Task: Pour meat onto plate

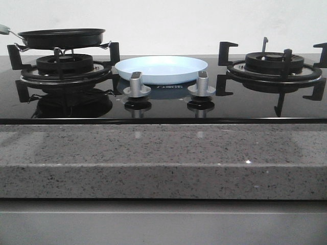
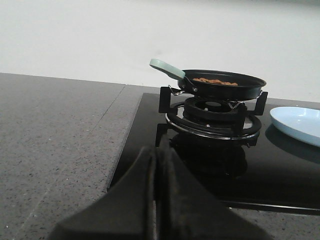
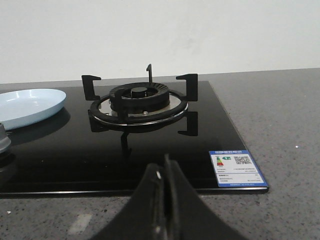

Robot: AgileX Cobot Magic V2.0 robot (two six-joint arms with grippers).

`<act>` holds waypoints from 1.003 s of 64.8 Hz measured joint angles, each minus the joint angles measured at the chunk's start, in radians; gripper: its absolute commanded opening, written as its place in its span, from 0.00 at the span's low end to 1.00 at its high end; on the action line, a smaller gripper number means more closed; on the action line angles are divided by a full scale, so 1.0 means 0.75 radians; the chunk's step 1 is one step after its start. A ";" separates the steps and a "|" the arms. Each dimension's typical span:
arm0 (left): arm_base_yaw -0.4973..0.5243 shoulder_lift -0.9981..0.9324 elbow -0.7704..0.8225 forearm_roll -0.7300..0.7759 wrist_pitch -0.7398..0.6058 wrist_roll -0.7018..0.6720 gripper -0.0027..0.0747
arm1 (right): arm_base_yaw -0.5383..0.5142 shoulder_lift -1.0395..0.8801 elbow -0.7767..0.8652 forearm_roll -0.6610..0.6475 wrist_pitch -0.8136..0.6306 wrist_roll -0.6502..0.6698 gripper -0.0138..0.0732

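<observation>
The left tool (image 2: 156, 165) has its fingers pressed together on nothing and hangs low over the grey counter (image 2: 55, 150) near its left end, pointing toward the pan (image 2: 222, 84). The right tool (image 3: 164, 175) is likewise together and empty, over the counter's front edge near the right end, facing the bare right burner (image 3: 140, 102).

The pan sits on the left burner (image 1: 64, 66), toward the counter's back left, with its pale handle (image 2: 167, 68) sticking out toward the left end and slightly upward. The meat (image 2: 215, 81) shows only as a low orange-brown heap just above the pan's rim; how much there is cannot be judged from this angle. The plate (image 1: 161, 69) lies flat on the black glass between the two burners, just behind the two knobs (image 1: 137, 87), close beside the pan but lower than it.

The step in hand appears to be the reach for the handle, so the left tool should part its fingers first and approach along the handle's line. A grip near the pan end would likely limit twisting. The lift must clear the burner's prongs before the pan travels right. Tipping should begin only once the far rim is over the plate's middle, slowly, so pieces do not skid onto the glass.
</observation>
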 measured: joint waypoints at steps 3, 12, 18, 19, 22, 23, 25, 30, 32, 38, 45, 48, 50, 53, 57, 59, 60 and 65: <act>0.000 0.000 0.000 0.000 0.000 0.000 0.01 | 0.000 0.000 0.000 0.000 0.000 0.000 0.08; 0.000 0.000 0.000 0.000 -0.009 0.000 0.01 | 0.000 0.000 0.000 0.000 -0.003 0.000 0.08; 0.000 0.000 0.000 0.000 -0.044 0.000 0.01 | 0.000 0.000 0.000 0.000 -0.005 0.000 0.08; 0.000 0.000 -0.003 0.000 -0.044 0.000 0.01 | 0.000 0.000 0.000 0.000 -0.005 0.000 0.08; 0.000 0.000 -0.006 -0.003 -0.044 0.000 0.01 | 0.000 0.000 0.000 0.000 0.002 0.000 0.08; 0.000 0.000 -0.009 -0.002 -0.044 0.000 0.01 | 0.000 0.000 -0.003 0.000 0.008 0.000 0.08; 0.000 0.000 -0.024 -0.005 -0.044 0.000 0.01 | 0.000 0.000 -0.013 0.000 0.024 0.000 0.08; 0.000 0.000 -0.089 -0.005 -0.006 0.000 0.01 | 0.000 0.000 -0.066 0.000 0.072 0.000 0.08; 0.000 0.000 -0.122 -0.005 0.012 0.000 0.01 | 0.000 0.000 -0.094 0.000 0.097 0.000 0.08; 0.000 0.009 -0.246 -0.006 0.073 0.000 0.01 | 0.000 0.000 -0.202 -0.019 0.165 0.000 0.08; 0.000 0.080 -0.401 -0.006 0.160 0.000 0.01 | 0.000 0.028 -0.343 -0.059 0.231 0.000 0.08; 0.000 0.128 -0.472 -0.006 0.212 0.000 0.01 | 0.000 0.065 -0.409 -0.066 0.253 0.000 0.08; 0.000 0.167 -0.522 -0.006 0.245 0.000 0.01 | 0.000 0.088 -0.455 -0.069 0.266 0.000 0.08; 0.000 0.217 -0.577 -0.006 0.288 0.000 0.01 | 0.000 0.126 -0.507 -0.072 0.281 0.000 0.08; 0.000 0.293 -0.653 -0.006 0.356 0.000 0.01 | 0.000 0.194 -0.581 -0.075 0.307 0.000 0.08; 0.000 0.344 -0.697 -0.006 0.386 0.000 0.01 | 0.000 0.229 -0.626 -0.077 0.320 0.000 0.08; 0.000 0.361 -0.704 -0.006 0.398 0.000 0.01 | 0.000 0.251 -0.641 -0.077 0.326 0.000 0.08; 0.000 0.448 -0.776 -0.006 0.452 0.000 0.01 | 0.000 0.324 -0.715 -0.080 0.360 0.000 0.08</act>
